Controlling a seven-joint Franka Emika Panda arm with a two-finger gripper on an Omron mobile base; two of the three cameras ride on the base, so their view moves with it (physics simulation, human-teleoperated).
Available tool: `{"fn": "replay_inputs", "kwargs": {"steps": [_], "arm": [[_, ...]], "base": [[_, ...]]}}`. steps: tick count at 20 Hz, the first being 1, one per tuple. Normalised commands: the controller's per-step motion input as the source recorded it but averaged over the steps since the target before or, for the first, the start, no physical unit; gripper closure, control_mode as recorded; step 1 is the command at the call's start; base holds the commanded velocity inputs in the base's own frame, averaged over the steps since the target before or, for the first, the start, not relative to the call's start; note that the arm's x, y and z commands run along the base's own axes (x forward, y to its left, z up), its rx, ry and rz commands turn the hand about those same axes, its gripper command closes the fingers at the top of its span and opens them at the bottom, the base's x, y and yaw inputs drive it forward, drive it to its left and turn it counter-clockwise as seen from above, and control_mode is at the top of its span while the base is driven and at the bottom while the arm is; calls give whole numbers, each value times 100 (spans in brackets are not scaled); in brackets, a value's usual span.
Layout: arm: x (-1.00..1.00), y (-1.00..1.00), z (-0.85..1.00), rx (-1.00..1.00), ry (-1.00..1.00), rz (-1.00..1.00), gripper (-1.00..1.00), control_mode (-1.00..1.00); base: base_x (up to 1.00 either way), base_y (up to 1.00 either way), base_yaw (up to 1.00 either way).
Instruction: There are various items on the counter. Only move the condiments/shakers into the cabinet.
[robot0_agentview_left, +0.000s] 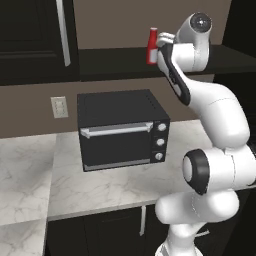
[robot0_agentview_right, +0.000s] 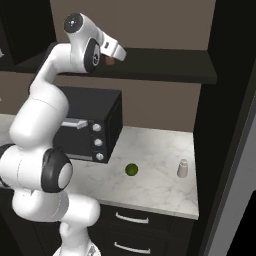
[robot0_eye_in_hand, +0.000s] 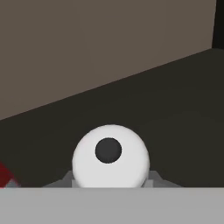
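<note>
we're seeing gripper (robot0_eye_in_hand: 109, 183) clamping round pale-topped shaker (robot0_eye_in_hand: 109, 157) | glossy red squeeze bottle (robot0_agentview_left: 152, 46) standing on dark shelf (robot0_agentview_left: 115, 60)

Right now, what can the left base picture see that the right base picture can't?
Left base view alone: the red squeeze bottle standing on the cabinet shelf beside the arm, and a wall outlet. Right base view alone: a green ball and a white shaker on the counter, plus drawer handles. Both: the black toaster oven, the marble counter, the dark shelf and the arm.
</note>
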Motion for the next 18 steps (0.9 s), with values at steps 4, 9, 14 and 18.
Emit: {"fn": "replay_inputs", "kwargs": {"steps": [4,9,14,18], "arm": [[42,0,-38,0,4,0,100,-100],[39,0,-38,0,5,0,100,-100],[11,0,-5,0,0,0,-100,-100],[0,0,0,0,0,0,-100,-100]], "base": [[0,0,0],[0,0,0],[0,0,0],[0,0,0]]}}
